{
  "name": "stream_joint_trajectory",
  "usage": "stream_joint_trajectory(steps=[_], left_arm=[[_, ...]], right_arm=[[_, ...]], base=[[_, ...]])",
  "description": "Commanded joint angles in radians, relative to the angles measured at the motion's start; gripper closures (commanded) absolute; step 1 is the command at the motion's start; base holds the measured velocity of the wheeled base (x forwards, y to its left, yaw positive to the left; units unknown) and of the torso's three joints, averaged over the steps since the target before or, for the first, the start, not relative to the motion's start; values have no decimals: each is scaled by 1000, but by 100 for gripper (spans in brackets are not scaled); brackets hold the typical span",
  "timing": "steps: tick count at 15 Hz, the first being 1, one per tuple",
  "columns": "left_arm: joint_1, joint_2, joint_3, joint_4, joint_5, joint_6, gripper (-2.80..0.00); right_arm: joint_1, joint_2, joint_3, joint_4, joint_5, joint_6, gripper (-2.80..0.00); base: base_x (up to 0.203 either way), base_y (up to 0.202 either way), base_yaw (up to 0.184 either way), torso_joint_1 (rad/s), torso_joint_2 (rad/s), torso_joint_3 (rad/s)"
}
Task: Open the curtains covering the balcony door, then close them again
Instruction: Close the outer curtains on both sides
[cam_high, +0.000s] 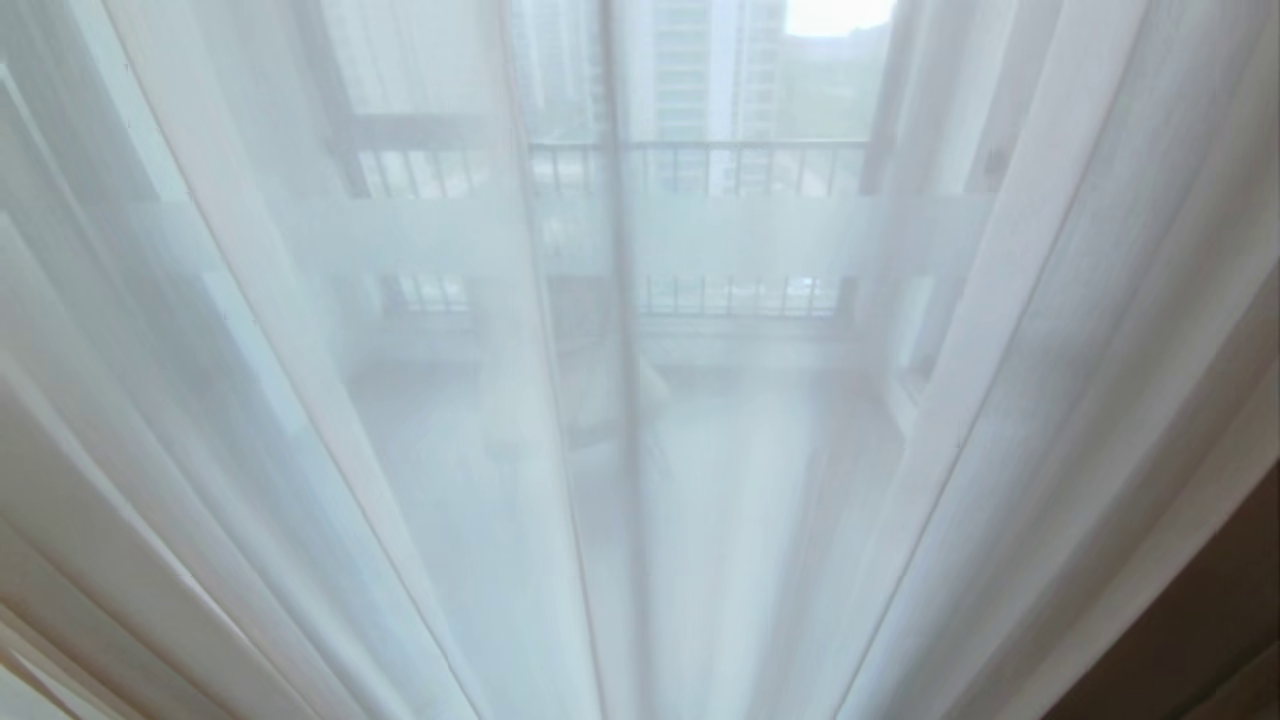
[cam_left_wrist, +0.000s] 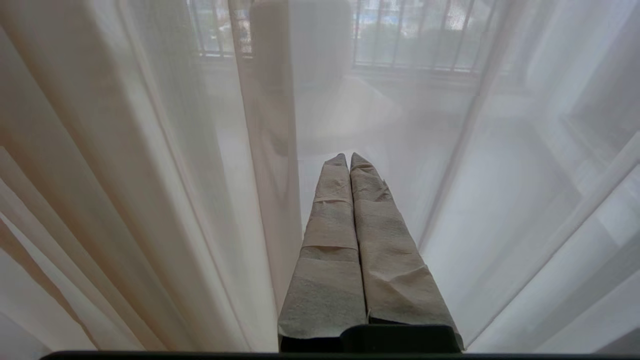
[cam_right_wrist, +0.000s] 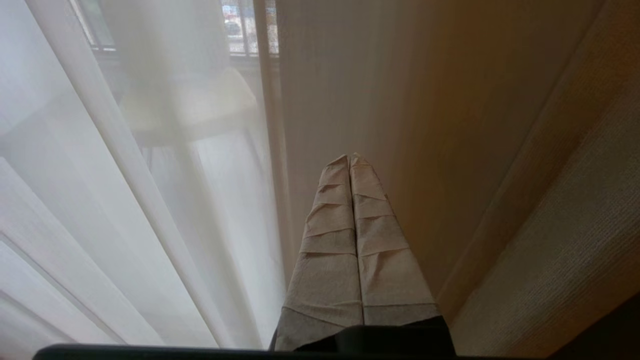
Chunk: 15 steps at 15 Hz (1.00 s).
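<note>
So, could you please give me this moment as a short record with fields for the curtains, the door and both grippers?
sheer curtain: drawn across the glass, hanging in folds, fills the head view
opaque curtain: beige, beside the right gripper
balcony door: seen dimly through the sheer, dark frame, frosted band
railing: outside, beyond the glass
left gripper: shut, empty, pointing at the sheer
right gripper: shut, empty, near where sheer meets opaque
task state: curtains not yet opened

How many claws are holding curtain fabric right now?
0. The left claw is shut on nothing, its tips in front of the sheer curtain. The right claw is shut too, by the opaque drape, grasping nothing.
</note>
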<state>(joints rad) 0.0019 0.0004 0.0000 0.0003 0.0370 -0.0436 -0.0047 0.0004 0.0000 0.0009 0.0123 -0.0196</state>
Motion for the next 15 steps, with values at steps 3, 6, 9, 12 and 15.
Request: stream_joint_trajectory(steps=[3, 6, 9, 12, 15], left_arm=[[1, 0, 0, 0, 0, -5, 0], [1, 0, 0, 0, 1, -5, 0], [1, 0, 0, 0, 1, -7, 0], [1, 0, 0, 0, 1, -7, 0], [1, 0, 0, -2, -1, -7, 0]], right_arm=[[0, 0, 0, 1, 0, 0, 0], [0, 0, 0, 1, 0, 0, 0], [0, 0, 0, -1, 0, 0, 0], [0, 0, 0, -1, 0, 0, 0], [0, 0, 0, 0, 0, 0, 0]], base=[[0, 0, 0, 0, 0, 0], [-18, 0, 1, 1, 1, 1], [-169, 0, -1, 6, 0, 1], [-194, 0, -2, -1, 1, 1], [-94, 0, 0, -5, 2, 2]])
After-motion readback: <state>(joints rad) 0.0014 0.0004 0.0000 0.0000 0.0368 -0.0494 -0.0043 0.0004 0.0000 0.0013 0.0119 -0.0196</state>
